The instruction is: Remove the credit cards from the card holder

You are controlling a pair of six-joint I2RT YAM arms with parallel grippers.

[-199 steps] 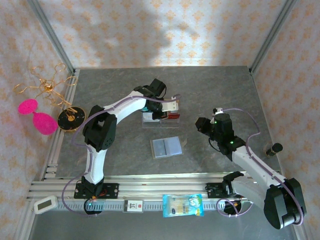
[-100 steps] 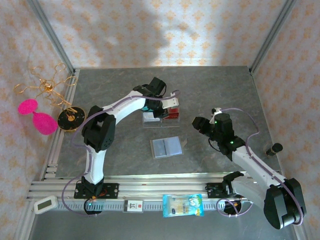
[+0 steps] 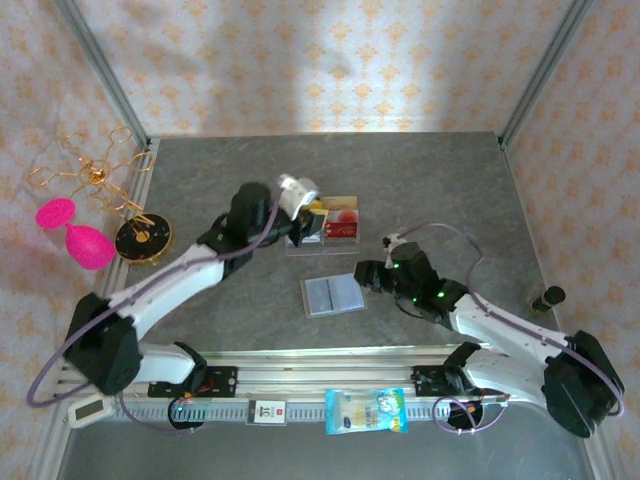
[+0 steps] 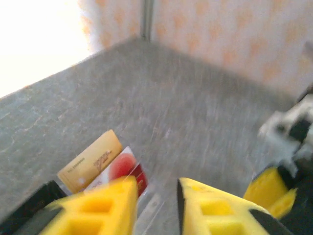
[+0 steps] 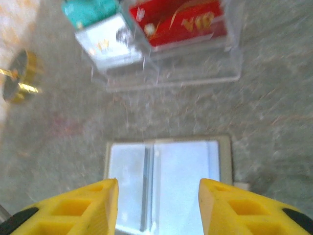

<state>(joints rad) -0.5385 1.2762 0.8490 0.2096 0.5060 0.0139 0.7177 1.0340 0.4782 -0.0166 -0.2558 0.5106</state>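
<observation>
Lying open and flat on the grey, stone-mottled table [image 3: 420, 170], the card holder [image 3: 332, 295] appears in the top view as a pale blue-grey rectangle of 2 smooth panels. Its long axis runs left to right, slightly tilted, and the fold crosses it from near to far. Just beyond it stands a clear acrylic tray [image 3: 298, 244] holding credit cards [image 3: 343, 228], thin stiff rectangles in red and tan. The left gripper [image 3: 310, 225] hangs over the tray's left part. The right gripper [image 3: 368, 272] sits just right of the holder.

From the left wrist, 2 blocky yellow fingers [image 4: 98, 210] stand narrowly parted with nothing between them. A tan card [image 4: 90, 161] and a red-and-white card [image 4: 128, 171] lie past them.

From the right wrist, the yellow fingers [image 5: 88, 208] are spread wide and empty above the holder [image 5: 166, 181]. Its glossy pockets lie lengthwise across the picture, tan-edged at the right, and the blurred tray [image 5: 195, 73] stands behind.
</observation>
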